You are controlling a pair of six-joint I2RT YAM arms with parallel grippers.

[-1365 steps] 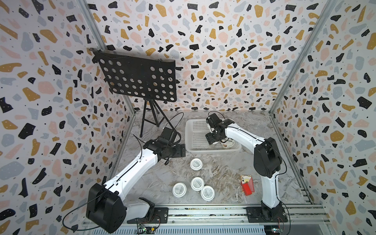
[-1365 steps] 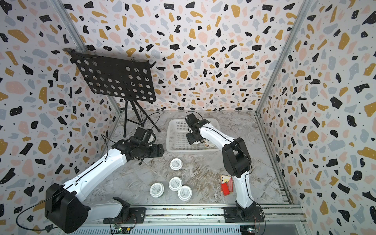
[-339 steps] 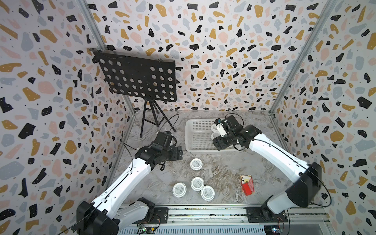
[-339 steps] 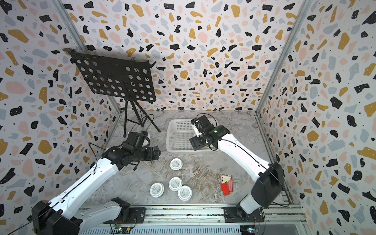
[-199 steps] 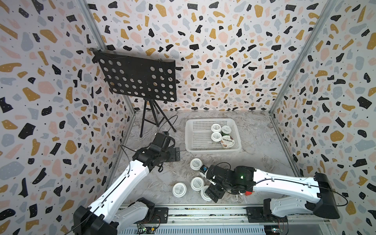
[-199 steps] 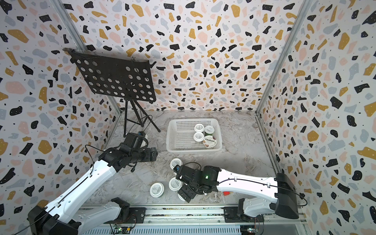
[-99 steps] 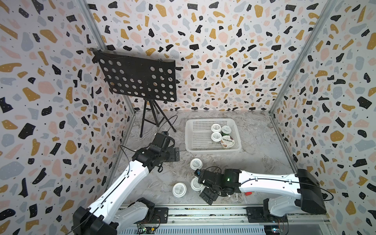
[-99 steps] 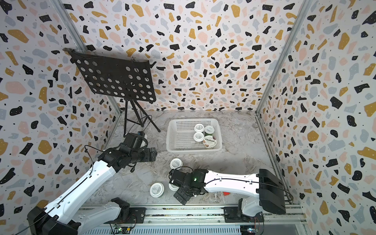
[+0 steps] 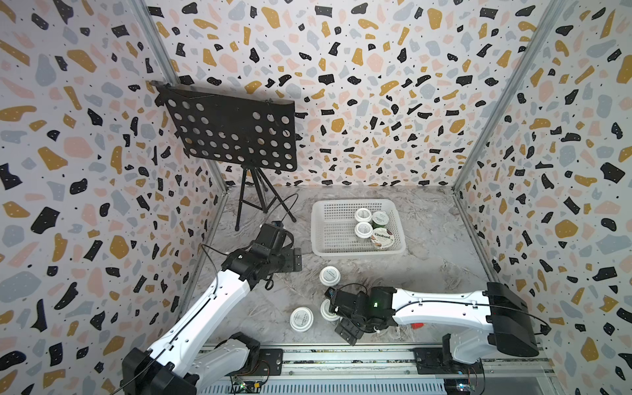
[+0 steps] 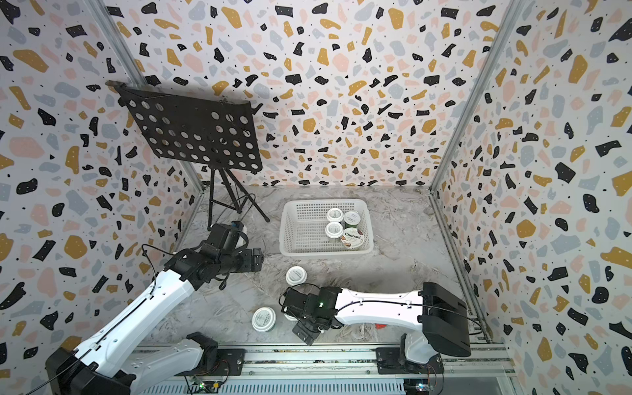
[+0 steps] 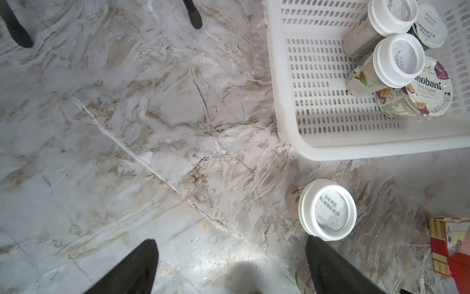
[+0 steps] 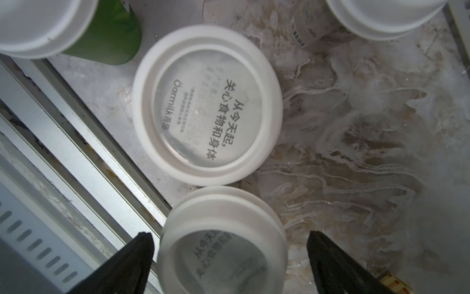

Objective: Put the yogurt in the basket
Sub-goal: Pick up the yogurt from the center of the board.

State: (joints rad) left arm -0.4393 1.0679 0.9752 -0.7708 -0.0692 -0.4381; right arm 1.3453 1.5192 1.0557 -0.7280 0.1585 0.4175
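The white gridded basket [image 9: 357,252] [image 10: 325,252] [image 11: 356,150] holds several yogurt cups, among them the Chobani cup [image 9: 383,238] [image 11: 429,94]. On the table stand a far white cup [image 9: 329,275] [image 10: 296,275] [image 11: 328,210] and a front-left cup [image 9: 301,319] [image 10: 263,318]. My right gripper [image 9: 337,318] [image 12: 229,254] hangs open low over the front cups. One white-lidded cup [image 12: 223,241] sits between its fingers without contact. A second cup [image 12: 207,104] and a green-sided cup [image 12: 106,33] lie beyond. My left gripper [image 9: 297,261] [image 11: 229,257] is open over bare table.
A black music stand [image 9: 236,133] on a tripod occupies the back left. A red playing-card box [image 11: 447,244] lies by the right arm, mostly hidden in both top views. The metal rail [image 12: 76,157] runs just beside the front cups.
Since a second ago my right gripper has shifted a little left along the front cups, staying open. Before that it came from the basket. The left arm has barely moved.
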